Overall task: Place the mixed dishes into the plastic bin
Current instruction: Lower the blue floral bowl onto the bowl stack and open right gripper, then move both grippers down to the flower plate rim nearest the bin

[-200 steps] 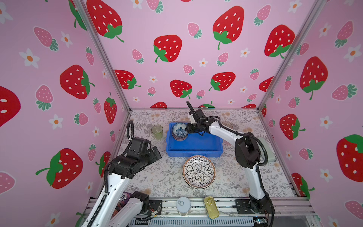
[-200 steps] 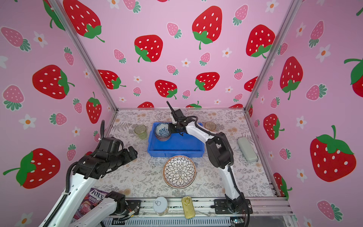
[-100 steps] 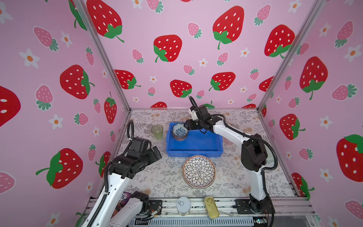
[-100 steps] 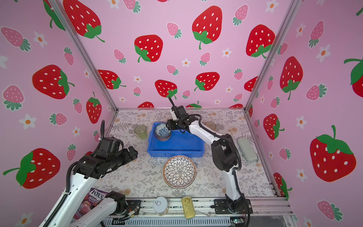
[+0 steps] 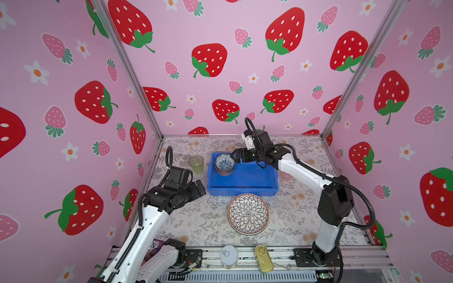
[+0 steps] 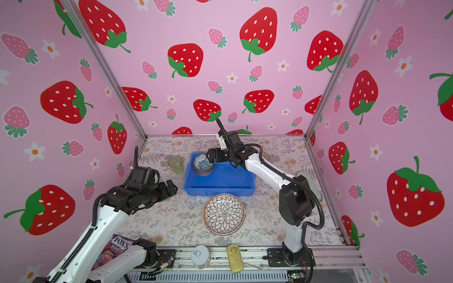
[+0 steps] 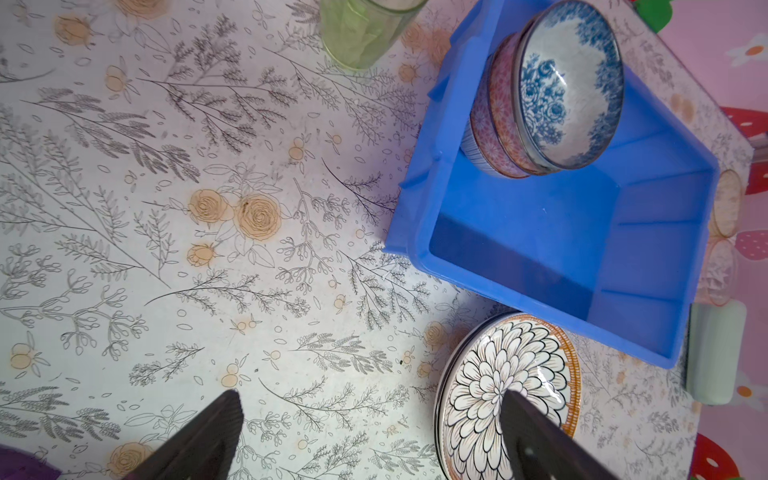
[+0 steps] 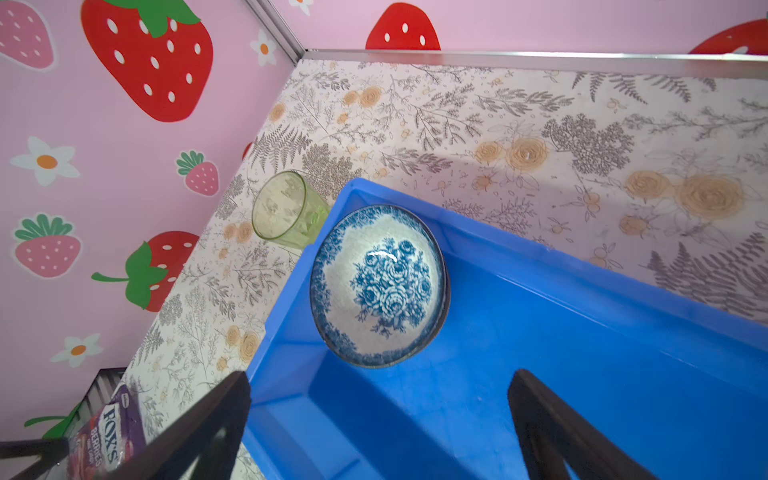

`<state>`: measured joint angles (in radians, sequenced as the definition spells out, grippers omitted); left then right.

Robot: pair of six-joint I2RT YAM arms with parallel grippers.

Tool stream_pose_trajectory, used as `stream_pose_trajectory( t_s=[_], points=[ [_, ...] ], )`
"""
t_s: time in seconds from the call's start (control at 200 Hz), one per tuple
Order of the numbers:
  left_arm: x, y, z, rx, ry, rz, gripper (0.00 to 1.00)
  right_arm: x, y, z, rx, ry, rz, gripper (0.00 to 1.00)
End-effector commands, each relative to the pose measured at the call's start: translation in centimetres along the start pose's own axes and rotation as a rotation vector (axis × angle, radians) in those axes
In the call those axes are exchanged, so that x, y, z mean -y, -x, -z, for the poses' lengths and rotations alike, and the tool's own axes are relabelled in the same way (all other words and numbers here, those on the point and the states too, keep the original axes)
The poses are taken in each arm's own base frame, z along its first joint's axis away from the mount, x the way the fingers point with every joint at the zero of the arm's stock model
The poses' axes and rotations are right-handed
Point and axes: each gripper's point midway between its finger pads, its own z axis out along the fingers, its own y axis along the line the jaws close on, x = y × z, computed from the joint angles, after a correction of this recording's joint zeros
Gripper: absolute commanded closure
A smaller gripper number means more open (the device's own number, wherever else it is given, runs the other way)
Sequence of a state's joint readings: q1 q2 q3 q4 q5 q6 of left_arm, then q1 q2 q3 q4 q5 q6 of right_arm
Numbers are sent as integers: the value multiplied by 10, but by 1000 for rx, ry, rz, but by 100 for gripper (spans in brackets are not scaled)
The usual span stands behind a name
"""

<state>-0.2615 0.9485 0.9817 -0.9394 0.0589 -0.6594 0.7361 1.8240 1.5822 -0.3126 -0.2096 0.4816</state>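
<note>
Worktop (image 5: 196,220) under a grey-and-peach floral sheet, walled in by pink strawberry print.

Left arm low at the near left. Left pincer (image 5: 199,188) (image 6: 171,187) (image 7: 370,395) over bare sheet, near the bin's front-left corner, jaws spread wide, nothing between them.

Right arm reaching from the near right over the bin. Right pincer (image 5: 235,158) (image 6: 210,156) (image 8: 378,376) above the bin's rear part, jaws parted wide and empty, bowls just ahead of its tips and not between them.

Bin (image 5: 242,191) (image 6: 218,190) (image 7: 540,232) (image 8: 582,332) at the rear middle, bright blue, mostly bare inside.

Plate (image 5: 248,214) (image 6: 223,214) (image 7: 490,374), petal-patterned, flat on the sheet just beside the bin's front wall, outside it.

Bowls (image 5: 224,163) (image 6: 203,164) (image 7: 565,83) (image 8: 378,286) stacked three high in the bin's rear-left corner: blue-floral on top, pink-patterned under it, striped at the bottom.

Candy bag (image 6: 116,247) (image 8: 104,436), purple, at the near left, partly under the left arm.

Green tumbler (image 5: 196,164) (image 6: 175,163) (image 7: 361,33) (image 8: 286,212) upright just left of the bin, outside it.

Amber tumbler (image 7: 726,203) and pinkish tumbler (image 7: 721,270) just past the bin's right side, also outside. Next to them a pale rounded thing (image 7: 715,353), kind unclear.

Round tin (image 5: 228,256) (image 6: 201,256) and oval tin (image 5: 263,261) (image 6: 235,261) near each other on the rail at the near edge.
</note>
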Motion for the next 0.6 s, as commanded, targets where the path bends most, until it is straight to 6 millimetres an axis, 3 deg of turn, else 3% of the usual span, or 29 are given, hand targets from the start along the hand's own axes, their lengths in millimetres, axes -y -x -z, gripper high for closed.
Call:
stream_pose_trajectory(
  t_s=[0.0,0.275,0.595],
  points=[
    [18,-9,-8,-67,-99,-62,1,5,2,20,34,-28,19,1],
    [25,-29,-18,-126,-126,-121,1,22,-22,48,56,-35,-3,1],
    [62,-64,-43,-103,-210,-155,1,37,-81,96,10,-85,-17,1]
  ],
)
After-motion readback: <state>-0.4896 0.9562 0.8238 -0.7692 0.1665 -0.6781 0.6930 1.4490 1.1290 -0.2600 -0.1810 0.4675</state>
